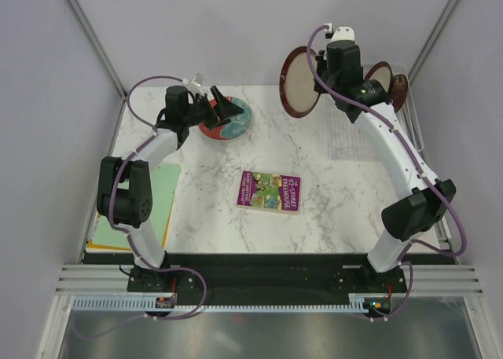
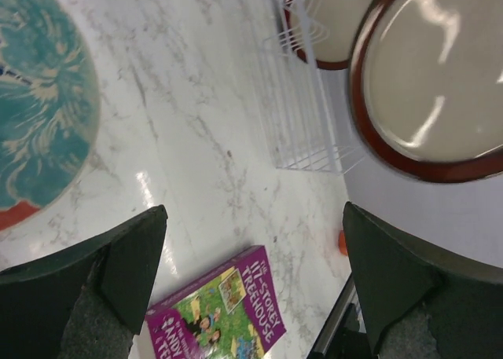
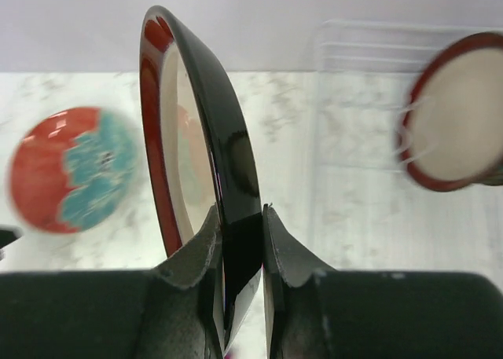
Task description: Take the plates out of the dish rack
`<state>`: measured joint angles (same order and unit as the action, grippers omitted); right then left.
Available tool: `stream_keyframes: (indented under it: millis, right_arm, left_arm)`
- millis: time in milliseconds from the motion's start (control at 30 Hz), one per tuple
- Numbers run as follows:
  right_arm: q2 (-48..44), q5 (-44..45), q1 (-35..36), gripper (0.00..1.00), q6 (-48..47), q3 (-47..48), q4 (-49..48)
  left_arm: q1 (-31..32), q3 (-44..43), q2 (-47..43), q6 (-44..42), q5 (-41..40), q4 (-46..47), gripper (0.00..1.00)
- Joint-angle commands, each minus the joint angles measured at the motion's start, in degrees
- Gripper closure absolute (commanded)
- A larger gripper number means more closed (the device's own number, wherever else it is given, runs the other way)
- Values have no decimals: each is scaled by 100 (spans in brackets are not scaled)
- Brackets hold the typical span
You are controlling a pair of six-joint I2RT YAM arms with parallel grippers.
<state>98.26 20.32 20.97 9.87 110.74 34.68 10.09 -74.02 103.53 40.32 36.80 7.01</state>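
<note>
My right gripper (image 3: 240,217) is shut on the rim of a dark brown plate with a cream centre (image 3: 196,115). It holds that plate (image 1: 302,82) upright in the air, left of the see-through dish rack (image 1: 365,127). Two more plates stand in the rack: a brown one with a cream centre (image 1: 380,75) and a dark one (image 1: 400,89) behind it. The half coral-red, half teal plate (image 1: 233,120) lies flat on the table. My left gripper (image 1: 220,101) hovers high over it, open and holding nothing (image 2: 253,225).
A purple book (image 1: 269,192) lies mid-table. Green and yellow sheets (image 1: 149,206) sit at the left edge under the left arm. A small orange object (image 2: 343,243) shows near the table's edge in the left wrist view. Walls close off the back and sides.
</note>
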Motion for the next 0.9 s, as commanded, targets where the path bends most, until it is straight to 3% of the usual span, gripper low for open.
stream_keyframes:
  millis: [0, 200, 633, 833, 867]
  right_arm:
    - [-439, -1580, 56, 100, 1165, -288, -786]
    - [-676, -2303, 170, 100, 1815, -931, -1472]
    - [-914, -2963, 232, 100, 2379, -1450, -2070]
    - [-949, -3314, 258, 100, 2748, -1862, -2474]
    - [-958, -3341, 258, 100, 2783, -1932, -2518]
  left_arm:
    - [11, 106, 229, 1221, 872, 1828, 0]
    - [11, 344, 590, 2172, 1023, 3394, 0]
    - [28, 740, 809, 2437, 926, 4036, 0]
    - [107, 625, 1073, 2938, 979, 4844, 0]
    - [125, 599, 1091, 2973, 979, 4906, 6]
